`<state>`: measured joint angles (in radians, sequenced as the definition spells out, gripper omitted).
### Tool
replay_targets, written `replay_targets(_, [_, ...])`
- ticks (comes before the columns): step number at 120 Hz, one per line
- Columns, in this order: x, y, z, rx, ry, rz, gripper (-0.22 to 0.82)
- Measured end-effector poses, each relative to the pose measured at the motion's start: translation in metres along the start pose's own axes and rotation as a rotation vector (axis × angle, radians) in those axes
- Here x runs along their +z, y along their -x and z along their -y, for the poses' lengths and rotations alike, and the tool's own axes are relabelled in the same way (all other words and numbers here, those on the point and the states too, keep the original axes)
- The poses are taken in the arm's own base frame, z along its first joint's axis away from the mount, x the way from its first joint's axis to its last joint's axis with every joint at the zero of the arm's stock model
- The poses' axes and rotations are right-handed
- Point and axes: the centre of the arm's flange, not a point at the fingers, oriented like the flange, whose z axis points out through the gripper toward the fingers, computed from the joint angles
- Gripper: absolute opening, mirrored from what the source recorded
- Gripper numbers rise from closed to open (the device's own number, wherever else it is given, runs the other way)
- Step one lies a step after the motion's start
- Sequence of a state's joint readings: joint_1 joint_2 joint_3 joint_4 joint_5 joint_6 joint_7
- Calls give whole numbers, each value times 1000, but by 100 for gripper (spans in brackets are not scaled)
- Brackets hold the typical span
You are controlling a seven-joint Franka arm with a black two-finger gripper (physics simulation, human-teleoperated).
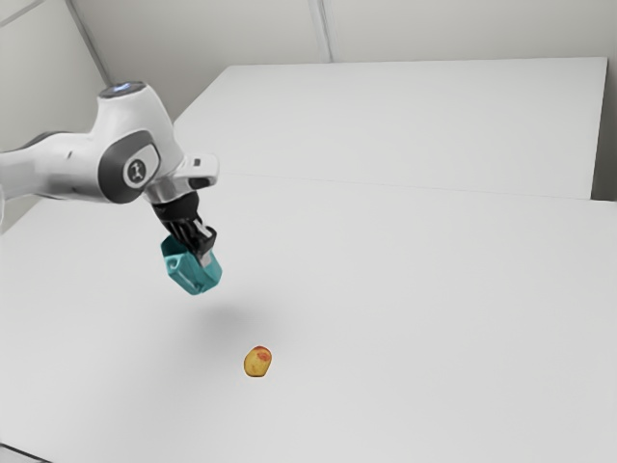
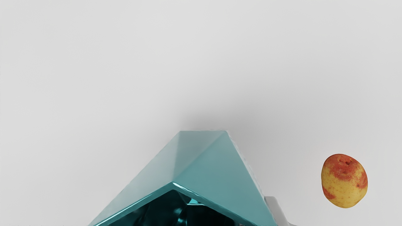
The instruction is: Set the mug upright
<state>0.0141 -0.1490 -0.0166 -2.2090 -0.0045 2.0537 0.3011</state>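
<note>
The teal faceted mug (image 1: 193, 271) hangs in the air above the table in the exterior view, tilted, with my gripper (image 1: 204, 253) shut on its wall. In the wrist view the mug (image 2: 207, 169) has its dark opening toward my hand and its narrower base pointing away. My gripper (image 2: 258, 217) is at the mug's side there, a grey fingertip (image 2: 276, 208) lying against the outside of the wall; the other finger is mostly hidden by the mug.
A red and yellow potato-like fruit (image 1: 257, 362) lies on the white table (image 1: 415, 309), below the mug and toward the exterior view's right. The wrist view has this fruit (image 2: 344, 181) beside the mug, on the grey fingertip's side. A soft shadow falls beneath the mug.
</note>
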Motion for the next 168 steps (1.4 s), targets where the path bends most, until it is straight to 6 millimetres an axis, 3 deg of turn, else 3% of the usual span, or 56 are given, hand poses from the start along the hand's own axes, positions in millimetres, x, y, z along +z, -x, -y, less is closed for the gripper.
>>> replay_targets(30, [28, 6, -7, -80, -61, -19, -16])
replay_targets(168, [87, -11, -7, -266, -65, 19, -16])
